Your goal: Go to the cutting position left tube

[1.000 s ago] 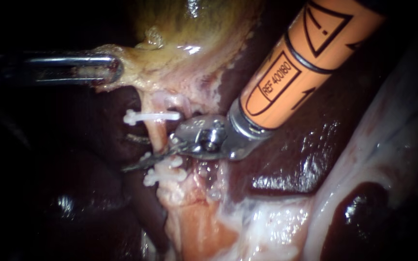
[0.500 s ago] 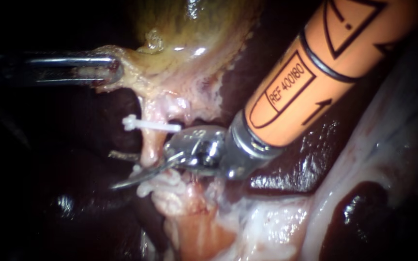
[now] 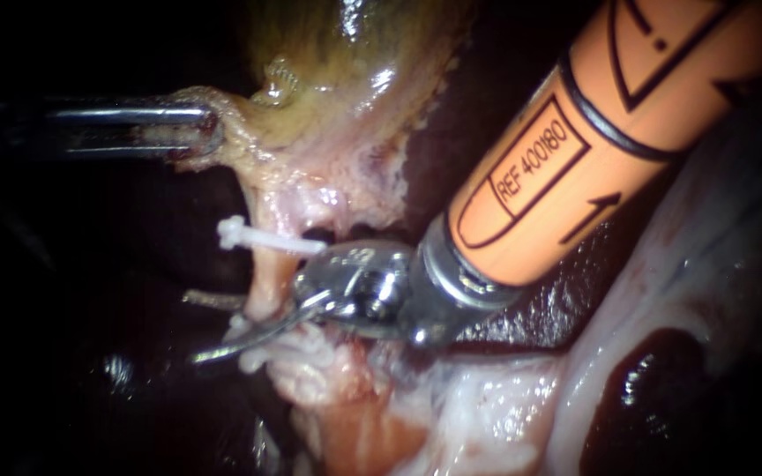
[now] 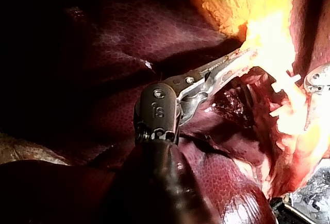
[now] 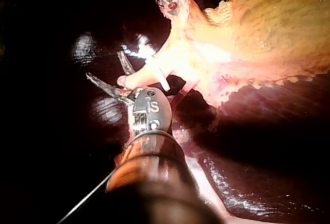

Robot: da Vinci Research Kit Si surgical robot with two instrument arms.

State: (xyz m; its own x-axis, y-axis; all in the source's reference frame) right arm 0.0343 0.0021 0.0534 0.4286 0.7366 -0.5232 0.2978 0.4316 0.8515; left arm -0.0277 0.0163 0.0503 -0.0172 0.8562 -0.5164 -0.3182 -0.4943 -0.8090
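Dark glossy liver [image 3: 566, 308] as the bed, yellow-green gallbladder [image 3: 328, 62] lying on it; pale tissue [image 3: 487, 414] alongside

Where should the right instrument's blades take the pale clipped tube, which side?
Probably the bare stretch of the pale pink tube between the upper white clip and the lower white clips. Come from the endoscope view's right, the right instrument's open blades square across: the tube runs upright, tensioned by the left instrument gripping the gallbladder.
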